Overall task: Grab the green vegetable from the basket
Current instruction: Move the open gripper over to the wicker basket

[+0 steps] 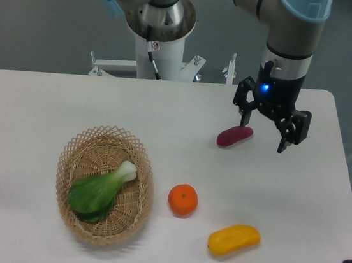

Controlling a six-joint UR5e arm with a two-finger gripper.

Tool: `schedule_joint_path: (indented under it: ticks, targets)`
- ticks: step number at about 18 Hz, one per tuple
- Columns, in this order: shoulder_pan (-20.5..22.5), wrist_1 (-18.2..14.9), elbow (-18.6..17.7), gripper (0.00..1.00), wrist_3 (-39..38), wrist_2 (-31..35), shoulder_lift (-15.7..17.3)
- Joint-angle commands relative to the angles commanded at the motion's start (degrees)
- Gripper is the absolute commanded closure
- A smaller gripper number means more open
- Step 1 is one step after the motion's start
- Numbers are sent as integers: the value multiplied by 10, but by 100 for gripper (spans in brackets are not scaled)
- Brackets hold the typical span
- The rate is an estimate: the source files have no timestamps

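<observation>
**Vegetable sat in the basket, gripper off at the far right**

Vegetable (100,191) lay inside the basket (82,143), and nothing was touching it! Its dark leaves pointed toward the table's front left corner, its pale stem angled up toward the back right, resting against the woven floor. The basket sat on the left half of the table (51,103), nearer the front edge than the back.

Over on the other side, the gripper (265,135) hung above the table's right half, toward the back edge, well apart from the basket. Its fingers were spread wide, holding nothing, tips pointing down. A blue light glowed on its body. One fingertip (243,125) looked close to a purple-red piece (234,137) lying on the table; whether they touched could not be told.

Between the two camps, an orange (183,200) sat just to the right of the basket, and a yellow fruit (234,239) lay near the front edge, further right.
</observation>
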Motion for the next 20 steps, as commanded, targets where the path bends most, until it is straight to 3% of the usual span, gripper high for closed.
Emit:
schedule_joint_path:
  ticks: [3,6,10,12,18,20]
  targets:
    - [-12,3,-4,0,0,6,4]
    - [-11,17,-35,0,4,10,21]
    - [-20,94,-102,0,-31,7,43]
    - [-24,121,-119,0,-77,6,45]
    - [-75,120,-109,0,-183,3,36]
    - [-98,117,-120,0,-227,11,28]
